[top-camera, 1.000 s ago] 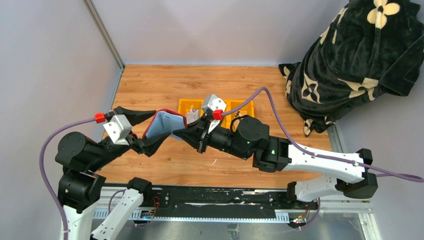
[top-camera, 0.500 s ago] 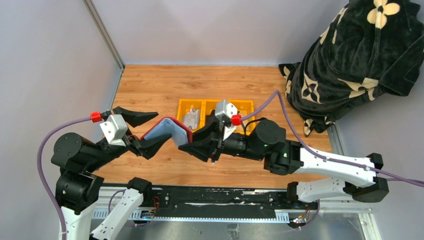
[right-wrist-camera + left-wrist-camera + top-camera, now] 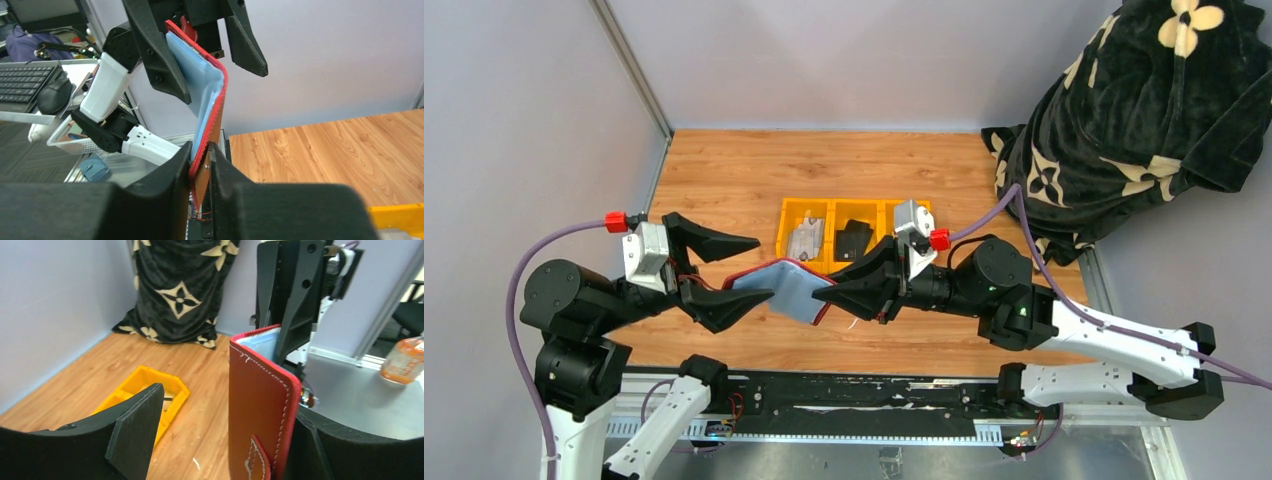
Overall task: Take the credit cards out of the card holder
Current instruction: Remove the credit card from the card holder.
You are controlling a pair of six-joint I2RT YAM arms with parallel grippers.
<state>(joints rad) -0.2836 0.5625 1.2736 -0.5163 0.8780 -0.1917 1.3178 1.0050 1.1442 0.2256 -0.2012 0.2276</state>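
The maroon card holder (image 3: 779, 287) hangs spread open above the table between both grippers, its blue-grey sleeves facing up. My right gripper (image 3: 829, 290) is shut on its right flap; in the right wrist view the jaws pinch the red edge (image 3: 200, 160). My left gripper (image 3: 759, 270) stands open around the left flap. In the left wrist view the card holder (image 3: 260, 410) rests against the right finger only. A silvery-grey credit card (image 3: 806, 240) and a dark one (image 3: 854, 240) lie in the yellow tray. I cannot tell whether any card is in the sleeves.
The yellow three-compartment tray (image 3: 785, 215) sits mid-table just behind the grippers. A black flowered cloth bundle (image 3: 1124, 120) fills the back right corner. Grey walls close the left and back. An orange bottle (image 3: 402, 360) stands off the table in the left wrist view.
The right gripper has drawn back to the right and toward the front with the card holder's flap in it. The card holder has moved right and toward the front and spread flatter. The left gripper stayed open.
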